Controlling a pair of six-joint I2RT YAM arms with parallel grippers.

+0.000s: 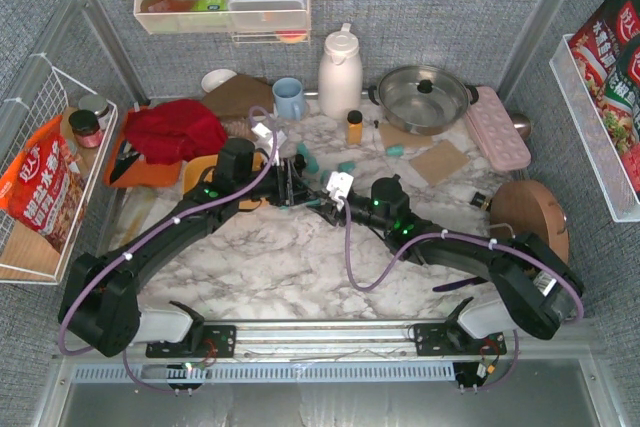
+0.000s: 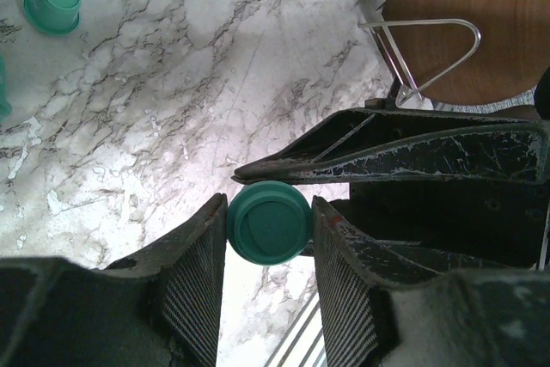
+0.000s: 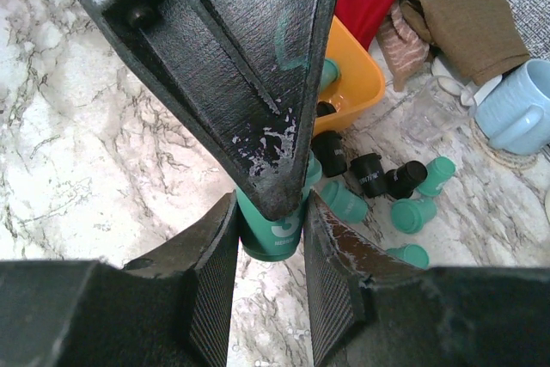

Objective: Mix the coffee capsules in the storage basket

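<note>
A teal capsule (image 2: 268, 221) is held over the counter (image 2: 172, 92), near the basket (image 3: 365, 83), gripped from two directions at once. The left gripper (image 2: 269, 212) has its pads pressed on both sides of the capsule's round end. The right gripper (image 3: 271, 212) is clamped crosswise on its body. Other capsules (image 3: 369, 174), teal and black, lie loose on the counter just beside the basket, and at least one teal one sits inside it. A red cloth (image 1: 175, 129) lies behind the basket.
</note>
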